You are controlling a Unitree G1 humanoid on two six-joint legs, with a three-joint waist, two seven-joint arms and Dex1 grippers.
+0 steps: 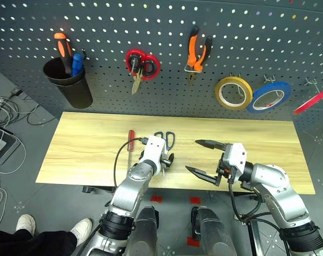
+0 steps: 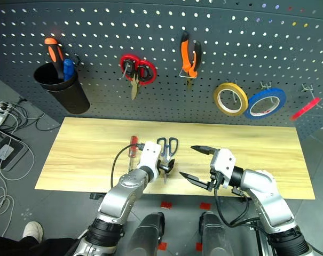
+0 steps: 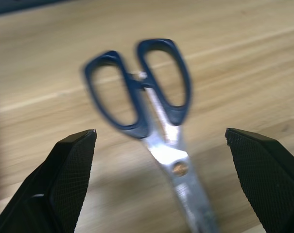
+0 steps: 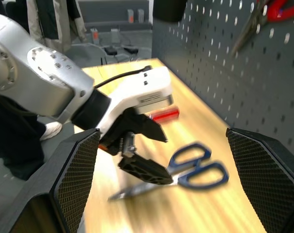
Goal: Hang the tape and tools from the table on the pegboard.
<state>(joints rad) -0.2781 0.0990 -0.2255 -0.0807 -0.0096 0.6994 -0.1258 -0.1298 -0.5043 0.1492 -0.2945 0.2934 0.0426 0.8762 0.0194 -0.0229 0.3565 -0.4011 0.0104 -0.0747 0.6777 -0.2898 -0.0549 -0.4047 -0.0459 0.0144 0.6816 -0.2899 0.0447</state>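
The dark-blue-handled scissors point(image 1: 167, 140) lie flat on the wooden table point(image 1: 86, 144), with the slim red-handled screwdriver point(image 1: 131, 140) lying to their left. My left gripper point(image 1: 166, 158) hovers open just over the scissors' blades; in the left wrist view the scissors point(image 3: 137, 92) lie between its spread fingers point(image 3: 71, 165). To the right my right gripper point(image 1: 191, 154) stands open and empty above the table, pointing left toward the scissors point(image 4: 195, 167). On the pegboard point(image 1: 108, 32) hang the orange-and-black pliers point(image 1: 197, 53) and, at the far right, the red tape point(image 1: 309, 103).
A black cup point(image 1: 70, 82) on the pegboard's left holds an orange and a blue screwdriver. Red-handled scissors point(image 1: 141, 65), a yellow roll point(image 1: 233, 92) and a blue roll point(image 1: 268, 97) hang there too. Cables and a box lie on the floor at left.
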